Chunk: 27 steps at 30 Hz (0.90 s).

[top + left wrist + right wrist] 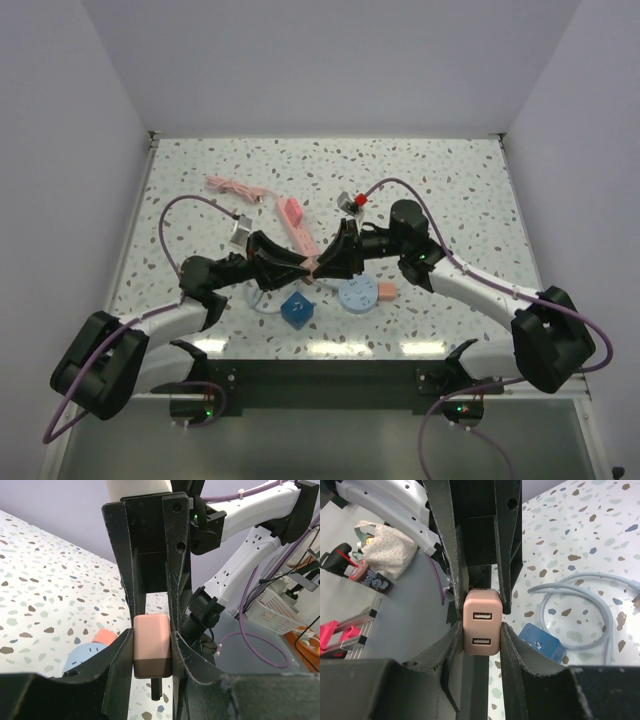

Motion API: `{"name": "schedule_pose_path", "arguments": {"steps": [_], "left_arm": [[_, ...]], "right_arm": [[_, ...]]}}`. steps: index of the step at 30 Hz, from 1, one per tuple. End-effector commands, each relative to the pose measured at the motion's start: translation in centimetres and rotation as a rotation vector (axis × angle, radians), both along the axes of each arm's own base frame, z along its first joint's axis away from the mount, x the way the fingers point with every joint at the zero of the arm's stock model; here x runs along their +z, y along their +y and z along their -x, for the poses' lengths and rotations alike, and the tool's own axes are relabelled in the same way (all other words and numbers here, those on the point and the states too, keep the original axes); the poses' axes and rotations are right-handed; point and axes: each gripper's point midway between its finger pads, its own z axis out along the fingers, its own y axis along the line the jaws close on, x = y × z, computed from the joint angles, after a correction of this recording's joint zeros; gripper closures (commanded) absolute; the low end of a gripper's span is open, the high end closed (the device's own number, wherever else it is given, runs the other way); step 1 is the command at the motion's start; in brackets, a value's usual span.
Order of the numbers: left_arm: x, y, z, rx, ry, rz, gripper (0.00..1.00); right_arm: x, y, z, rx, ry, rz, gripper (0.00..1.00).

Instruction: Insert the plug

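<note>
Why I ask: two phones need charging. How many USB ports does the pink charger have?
2 show on the pink charger, in the right wrist view: the upper port and the lower port right beneath it. Hidden faces may hold more.

Robot lab, speckled table (460, 190) (white walls (330, 60))

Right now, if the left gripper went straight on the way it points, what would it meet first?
The right gripper. It faces the left gripper tip to tip, and both seem closed on the pink square plastic USB charger, so there is almost no free way ahead.
</note>
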Motion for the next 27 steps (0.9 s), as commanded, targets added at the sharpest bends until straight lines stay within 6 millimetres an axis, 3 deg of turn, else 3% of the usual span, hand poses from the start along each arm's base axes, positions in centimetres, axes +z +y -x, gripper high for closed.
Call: {"name": "schedule_pose_path", "arguments": {"steps": [1, 2, 3, 6, 9, 14, 15, 17, 18, 19, 21, 22, 27], "left_arm": [[0.8, 0.1, -0.5, 0.016, -0.039, 0.027, 0.69], [0.8, 0.1, -0.5, 0.018, -0.032, 0.027, 0.62], [0.5, 0.0, -0.6, 0.021, -0.017, 0.021, 0.49], [0.0, 0.1, -1.2, 0.049, 0.001, 0.0, 0.33], [-0.6, 0.3, -1.9, 0.078, 0.014, -0.028, 0.25], [-1.2, 1.5, -3.5, 0.153, 0.016, -0.063, 0.23], [-2.1, 1.7, -4.1, 0.178, 0.055, -0.09, 0.23], [-2.5, 2.3, -6.5, 0.282, 0.053, -0.132, 0.24], [-4.2, 2.6, -7.4, 0.324, 0.121, -0.191, 0.24], [-3.8, 3.2, -9.2, 0.41, 0.122, -0.203, 0.24], [-5.4, 3.9, -10.8, 0.487, 0.151, -0.272, 0.25], [-5.7, 4.5, -12.2, 0.554, 0.153, -0.294, 0.25], [-7.7, 5.2, -15.9, 0.66, 0.204, -0.388, 0.25]], "right_arm": [[2.1, 0.6, -0.4, 0.006, -0.08, -0.04, 1.0], [2.1, 0.7, -0.6, -0.001, -0.081, -0.034, 1.0], [1.9, 0.7, -1.0, -0.022, -0.07, -0.018, 1.0], [1.9, 0.6, -1.9, -0.046, -0.08, -0.001, 1.0], [2.2, -0.4, -3.1, -0.084, -0.079, 0.01, 1.0], [1.8, -3.1, -5.7, -0.215, -0.07, 0.039, 1.0], [1.7, -3.2, -6.3, -0.239, -0.091, 0.058, 1.0], [0.9, -3.4, -7.6, -0.299, -0.081, 0.106, 1.0], [0.2, -3.3, -8.3, -0.315, -0.057, 0.13, 1.0], [-0.3, -3.3, -8.9, -0.336, -0.051, 0.15, 1.0], [-1.4, -3.4, -10.5, -0.401, -0.025, 0.198, 1.0], [-2.8, -3.3, -11.2, -0.415, -0.002, 0.236, 1.0], [-6.2, -2.4, -13.4, -0.493, 0.046, 0.349, 1.0]]}}
